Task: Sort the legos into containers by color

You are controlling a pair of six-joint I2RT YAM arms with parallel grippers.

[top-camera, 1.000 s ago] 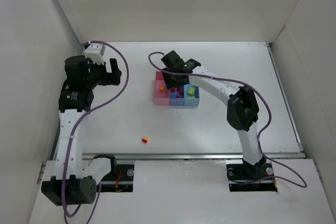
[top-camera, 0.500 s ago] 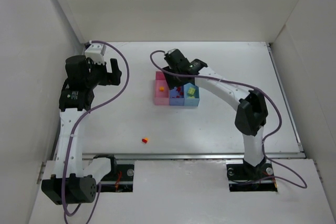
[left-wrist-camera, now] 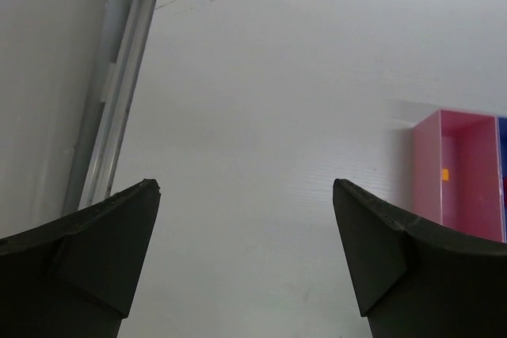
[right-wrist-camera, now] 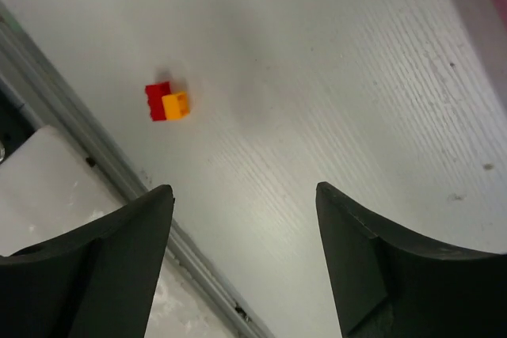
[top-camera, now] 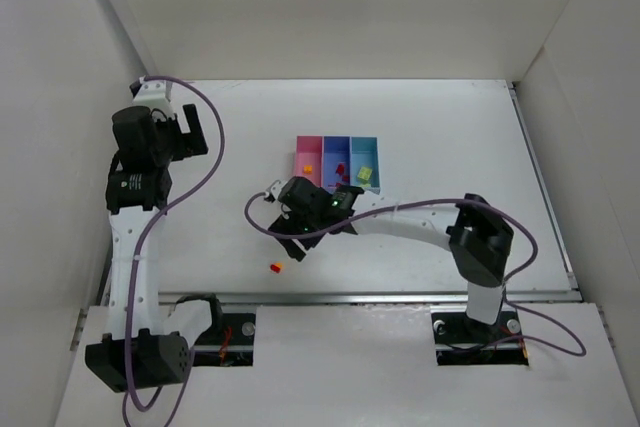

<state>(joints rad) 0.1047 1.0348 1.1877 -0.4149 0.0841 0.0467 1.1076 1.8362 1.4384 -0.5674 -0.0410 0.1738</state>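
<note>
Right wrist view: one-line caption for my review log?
Open right gripper above the white table; red brick and orange brick side by side ahead, near the edge rail.

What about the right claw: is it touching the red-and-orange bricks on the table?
Apart. The right wrist view shows bare table separating the open right gripper from the red-and-orange bricks.
</note>
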